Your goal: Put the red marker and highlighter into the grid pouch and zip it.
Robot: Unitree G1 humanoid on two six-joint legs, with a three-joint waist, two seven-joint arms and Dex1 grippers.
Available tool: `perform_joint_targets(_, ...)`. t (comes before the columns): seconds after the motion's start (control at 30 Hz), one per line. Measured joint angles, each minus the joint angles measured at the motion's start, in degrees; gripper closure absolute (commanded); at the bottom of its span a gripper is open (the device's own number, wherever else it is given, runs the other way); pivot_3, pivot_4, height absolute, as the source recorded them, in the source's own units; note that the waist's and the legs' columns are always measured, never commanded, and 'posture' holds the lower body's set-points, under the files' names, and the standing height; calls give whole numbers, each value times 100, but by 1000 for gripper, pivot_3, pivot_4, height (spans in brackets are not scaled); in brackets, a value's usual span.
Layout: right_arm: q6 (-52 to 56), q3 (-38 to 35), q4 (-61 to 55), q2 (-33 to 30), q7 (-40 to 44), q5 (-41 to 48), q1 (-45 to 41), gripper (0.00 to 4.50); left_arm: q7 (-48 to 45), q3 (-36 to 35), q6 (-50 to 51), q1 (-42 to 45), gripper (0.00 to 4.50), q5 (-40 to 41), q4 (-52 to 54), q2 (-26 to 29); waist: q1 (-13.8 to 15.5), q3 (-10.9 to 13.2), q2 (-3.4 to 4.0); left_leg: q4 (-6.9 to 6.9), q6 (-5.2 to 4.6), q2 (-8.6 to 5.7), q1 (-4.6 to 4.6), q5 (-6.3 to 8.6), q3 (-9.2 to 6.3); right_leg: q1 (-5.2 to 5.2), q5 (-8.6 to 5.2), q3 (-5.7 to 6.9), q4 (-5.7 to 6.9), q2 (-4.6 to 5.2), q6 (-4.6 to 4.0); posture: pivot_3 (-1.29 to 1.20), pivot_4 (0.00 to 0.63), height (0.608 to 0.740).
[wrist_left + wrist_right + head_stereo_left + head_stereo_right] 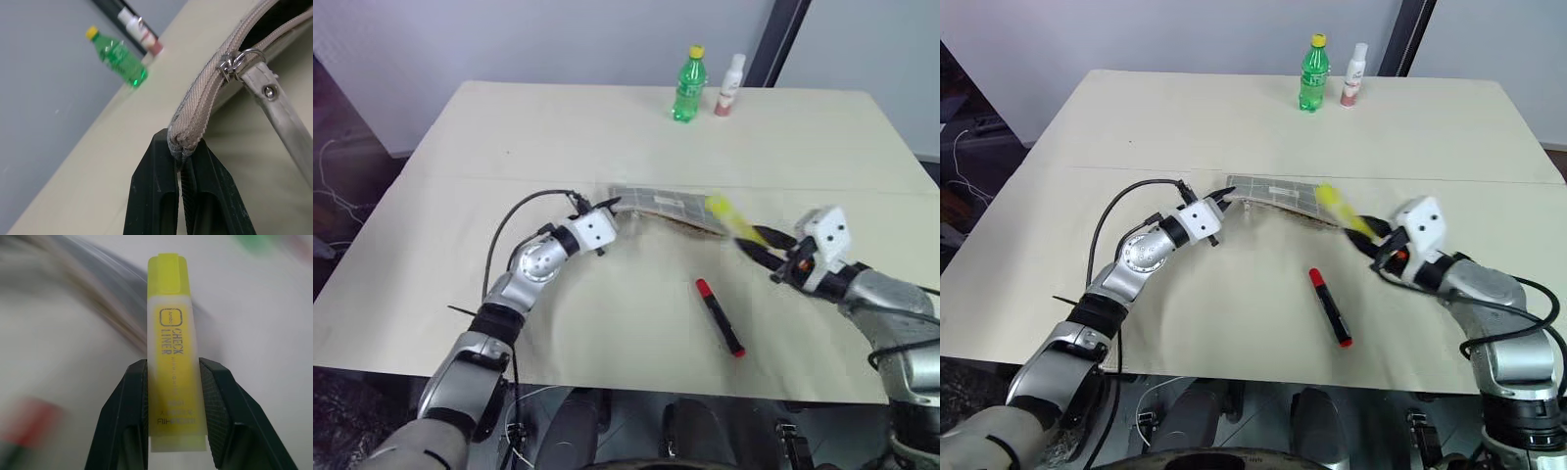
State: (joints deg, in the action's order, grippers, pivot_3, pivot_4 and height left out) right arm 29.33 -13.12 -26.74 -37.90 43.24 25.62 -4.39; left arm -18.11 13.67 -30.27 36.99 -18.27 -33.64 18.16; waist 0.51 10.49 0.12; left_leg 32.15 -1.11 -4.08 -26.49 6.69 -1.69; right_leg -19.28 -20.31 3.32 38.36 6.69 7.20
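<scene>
Yellow highlighter (pixel 171 352), one, sits clamped in the right hand (pixel 766 247), just right of the one grey pouch (pixel 664 206) mid-counter (pixel 509 137). Left hand (pixel 182 196) pinches the pouch's left end, lifting it. One red marker (pixel 719 316) lies nearer. Two bottles stand far: green (pixel 688 85) and white (pixel 730 86).

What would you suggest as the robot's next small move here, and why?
Probably carry the highlighter, clamped in the right gripper, on toward the open mouth of the grid pouch and slide it in. The left gripper pinches the pouch's end beside the zipper pull, keeping it lifted, and the highlighter's tip is already near the opening. The red marker lies on the table.
</scene>
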Motion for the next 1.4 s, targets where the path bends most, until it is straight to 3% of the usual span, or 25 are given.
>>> perform_joint_targets(0.13,-123,528,-122,-540,324,-319,259,3590,3,8,-7,17,4500,0,-55,50,58,1,-2,5,-1,-14,-7,1,2,6,1,0,-23,8,0,0,150,740)
perform_joint_targets(0.3,-387,647,528,-659,194,-889,286,3590,16,35,-31,16,4500,-5,-123,25,51,2,-3,6,0,-16,-8,1,5,7,5,-2,-24,10,7,0,150,740)
perform_joint_targets(0.77,-412,659,982,-139,-203,-947,-150,3589,-4,225,-209,-31,4500,-229,-111,80,35,2,-4,4,1,-12,-4,-1,4,6,6,0,-16,4,8,0,150,740)
perform_joint_targets(1.07,83,1678,1113,-299,-431,-1752,-1291,3590,-323,510,-318,12,4500,-266,221,44,20,2,-3,0,2,-11,-5,-1,4,-1,6,-2,-17,4,6,0,150,740)
perform_joint_targets(1.23,-193,2471,1134,-256,-359,-2417,-1734,3590,-618,590,-431,74,4500,-244,240,114,22,2,-3,1,3,-12,-6,-2,4,-1,6,-1,-17,3,6,0,150,740)
perform_joint_targets(1.4,-974,2796,1370,-390,-445,-3126,-1743,3590,-902,554,-417,76,4500,-54,192,201,35,2,-3,4,8,-16,-7,-6,4,2,6,-1,-17,3,7,0,150,740)
